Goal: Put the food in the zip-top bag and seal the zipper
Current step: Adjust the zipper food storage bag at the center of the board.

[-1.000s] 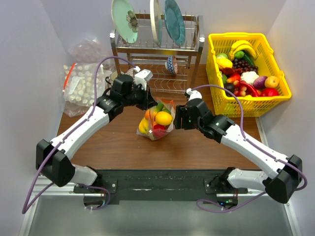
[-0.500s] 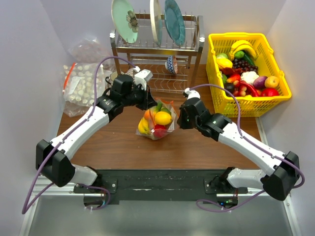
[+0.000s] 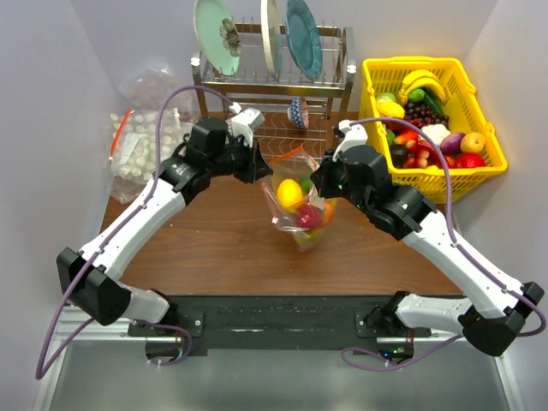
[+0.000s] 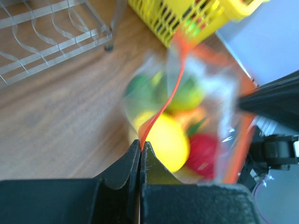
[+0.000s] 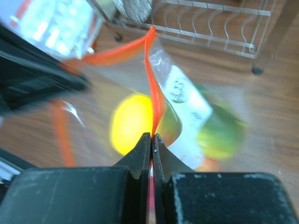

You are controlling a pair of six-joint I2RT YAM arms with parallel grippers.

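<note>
The food [image 3: 289,193] is sitting inside the zip-top bag [image 3: 282,171]: a yellow piece, a red one and green ones are showing through the clear plastic. The bag is hanging just in front of the dish rack [image 3: 272,85], held up between the two arms. I cannot tell whether its bottom is touching the bench [image 3: 197,240].

The left jaws are clenched on the zipper [image 4: 166,100] at the end of the mouth lying toward the rack's left side. The right jaws are pinching the red strip at the opposite end, toward the rack's right side. Both wrist views are blurred, yet each shows the fingers closed with the strip running out from between them.

So filling appears to be finished, and sealing is the step in hand. The mouth is not yet shut, since the two red strips are bowing apart from each other in both wrist views.

The next move probably calls for drawing the two ends away from each other, in line with the rack's front. That would pull the strips flat together, so that one pair of jaws can press along them. Pulling too hard is risking a slip off the thin strip, or tipping the fruit out.
</note>
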